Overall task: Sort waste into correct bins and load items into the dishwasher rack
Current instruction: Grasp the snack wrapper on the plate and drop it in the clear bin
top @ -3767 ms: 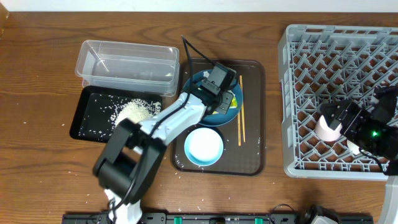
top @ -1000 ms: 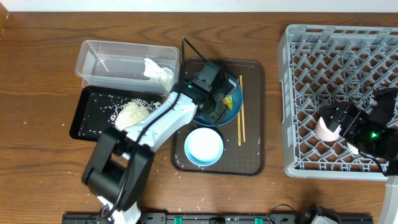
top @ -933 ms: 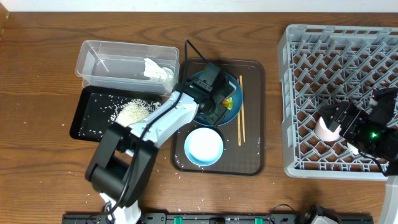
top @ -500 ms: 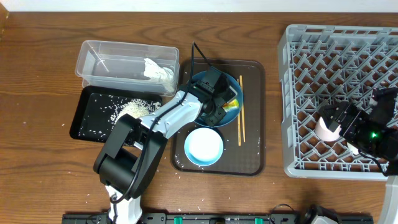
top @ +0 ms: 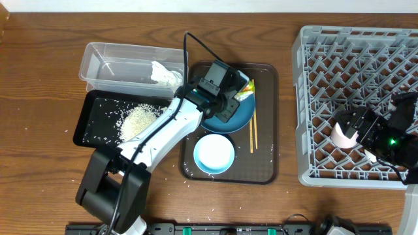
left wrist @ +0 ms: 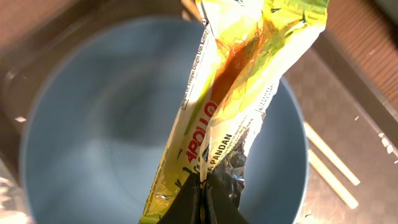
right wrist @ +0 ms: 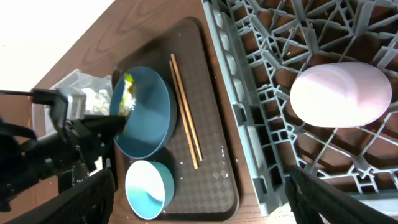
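Observation:
My left gripper (top: pixel 230 100) is shut on the yellow-green snack wrapper (left wrist: pixel 236 93) and holds it above the blue plate (left wrist: pixel 93 124); the wrapper shows by the plate's rim in the overhead view (top: pixel 244 92). The plate (top: pixel 238 117) sits on the brown tray with the light blue-white bowl (top: pixel 214 154) and the chopsticks (top: pixel 253 124). The crumpled tissue (top: pixel 166 74) lies in the clear tub (top: pixel 117 65). Rice (top: pixel 140 119) is piled in the black tray (top: pixel 91 127). My right gripper (top: pixel 362 127) is open over the grey rack (top: pixel 326 98), beside the pink cup (right wrist: pixel 341 92).
The brown serving tray (top: pixel 264 166) lies between the bins and the rack. Loose rice grains are scattered in the black tray around the pile. The rack's wall (right wrist: pixel 236 124) stands close to the tray's right edge.
My left gripper put the tissue in the clear tub, returned to the plate, closed on the wrapper and lifted it up and back. The right arm has not moved.

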Action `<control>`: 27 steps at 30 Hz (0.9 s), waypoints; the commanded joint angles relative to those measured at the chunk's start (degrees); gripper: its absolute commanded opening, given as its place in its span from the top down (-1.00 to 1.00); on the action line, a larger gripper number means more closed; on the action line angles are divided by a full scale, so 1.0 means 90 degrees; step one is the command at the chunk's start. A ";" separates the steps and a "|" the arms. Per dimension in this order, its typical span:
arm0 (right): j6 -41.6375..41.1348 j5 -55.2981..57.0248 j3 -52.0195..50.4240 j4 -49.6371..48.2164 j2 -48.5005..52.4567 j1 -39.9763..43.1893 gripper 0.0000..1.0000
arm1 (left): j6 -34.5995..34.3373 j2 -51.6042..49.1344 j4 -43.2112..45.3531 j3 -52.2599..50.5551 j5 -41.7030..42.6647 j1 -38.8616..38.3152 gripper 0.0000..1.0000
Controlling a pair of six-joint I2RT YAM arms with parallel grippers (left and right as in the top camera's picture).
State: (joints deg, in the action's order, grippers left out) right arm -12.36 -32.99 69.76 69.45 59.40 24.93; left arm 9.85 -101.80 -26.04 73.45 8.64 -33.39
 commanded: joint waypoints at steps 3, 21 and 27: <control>0.0148 -0.0024 0.0070 0.0022 -0.0017 -0.0041 -0.73 | -0.0452 0.0024 0.0092 0.0085 -0.0874 0.0107 0.88; 0.0143 -0.0024 0.0070 0.0019 -0.0017 -0.0041 -0.73 | -0.1010 0.0253 0.0928 0.0211 -0.0481 0.2642 -0.19; 0.0148 0.0027 0.0070 0.0017 -0.0017 -0.0041 -0.72 | -0.1013 0.1246 0.0401 0.0214 0.0151 0.2586 -0.48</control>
State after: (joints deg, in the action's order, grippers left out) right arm -12.29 -32.99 69.76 69.52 59.40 24.93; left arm 1.17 -97.43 -21.12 74.89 5.15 -9.54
